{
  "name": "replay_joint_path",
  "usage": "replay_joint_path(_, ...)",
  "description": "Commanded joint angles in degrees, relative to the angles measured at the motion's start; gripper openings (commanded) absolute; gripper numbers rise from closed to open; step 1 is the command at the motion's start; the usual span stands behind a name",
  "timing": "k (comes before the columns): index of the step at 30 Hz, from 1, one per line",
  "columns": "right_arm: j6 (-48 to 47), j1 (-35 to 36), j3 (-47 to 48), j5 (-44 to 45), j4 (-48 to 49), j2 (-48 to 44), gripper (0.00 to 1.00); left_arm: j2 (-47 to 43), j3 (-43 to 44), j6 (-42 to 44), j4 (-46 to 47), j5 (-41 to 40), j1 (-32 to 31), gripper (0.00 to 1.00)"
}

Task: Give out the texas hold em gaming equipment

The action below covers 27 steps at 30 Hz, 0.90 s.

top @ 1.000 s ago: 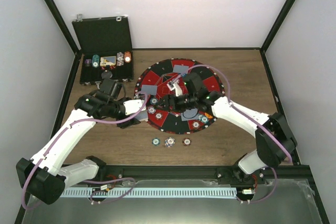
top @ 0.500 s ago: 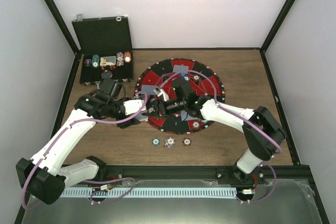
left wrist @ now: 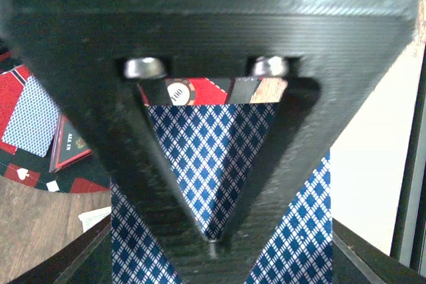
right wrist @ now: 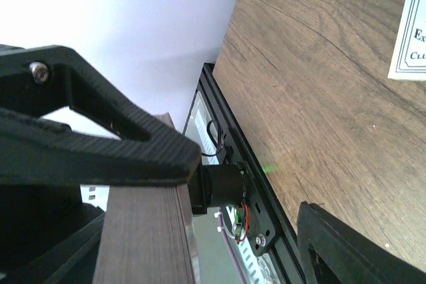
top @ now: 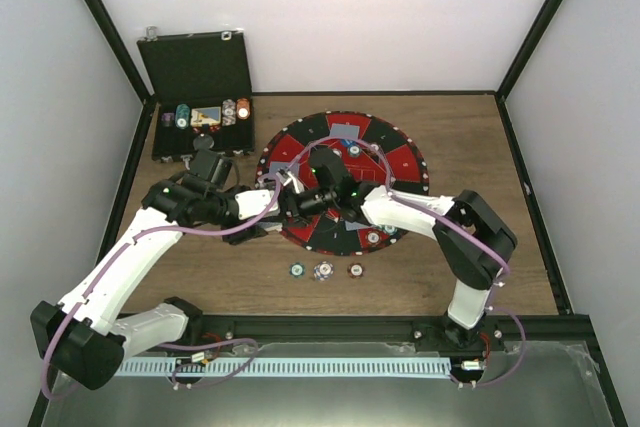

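Note:
My left gripper (top: 277,200) is shut on a deck of blue diamond-backed playing cards (left wrist: 212,134), held over the left edge of the round red-and-black mat (top: 402,161). In the left wrist view the left gripper (left wrist: 213,244) pinches the deck at its tips. My right gripper (top: 298,195) has reached across the mat to the deck. In the right wrist view the right gripper (right wrist: 249,191) stands open, and the deck's edge (right wrist: 143,237) lies against its left finger. Single cards (top: 345,131) lie on the mat. Three striped chips (top: 323,270) sit on the wood in front of the mat.
The open black case (top: 200,117) with chip rows stands at the back left. More chips (top: 373,238) rest on the mat's near edge. A white printed slip (right wrist: 409,24) lies on the wood. The black frame rail (right wrist: 239,164) borders the table.
My right arm has swung left across the mat, bringing its gripper from the mat's centre up to the deck in my left gripper. The left arm has held still.

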Motion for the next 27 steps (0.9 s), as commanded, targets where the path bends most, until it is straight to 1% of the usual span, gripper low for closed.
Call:
replay_joint_path(1, -0.3, 0.3, 3.5, 0.2, 0.0, 1.9, 0.67, -1.1, 0.8, 0.9, 0.2, 1.8, 0.2, 0.1)
replay_joint_path(6, -1.4, -0.6, 1.5, 1.9, -1.7, 2.0, 0.61, -1.6, 0.7, 1.1, -0.2, 1.6, 0.1, 0.09)
replay_joint_path(9, -1.6, -2.4, -1.4, 2.8, -1.8, 0.7, 0.58, -1.6, 0.7, 1.1, -0.3, 1.4, 0.1, 0.09)
replay_joint_path(12, -1.0, -4.4, -4.6, 2.8, -0.9, -0.8, 0.53, -1.6, 0.9, 1.1, -0.3, 1.3, 0.1, 0.09)
replay_joint_path(14, -1.1, -5.1, -5.8, 2.8, -0.9, -1.9, 0.51, -1.6, 0.9, 1.1, -0.2, 1.2, 0.1, 0.09)
replay_joint_path(19, -2.4, -5.6, -5.7, 3.3, -2.8, -4.0, 0.48, -1.5, 0.7, 0.9, 0.2, 1.3, 0.1, 0.09)
replay_joint_path(27, -4.5, -5.7, -4.9, 5.2, -6.7, -7.0, 0.35, -1.4, 0.3, 1.1, 0.4, 0.4, 0.2, 0.09)
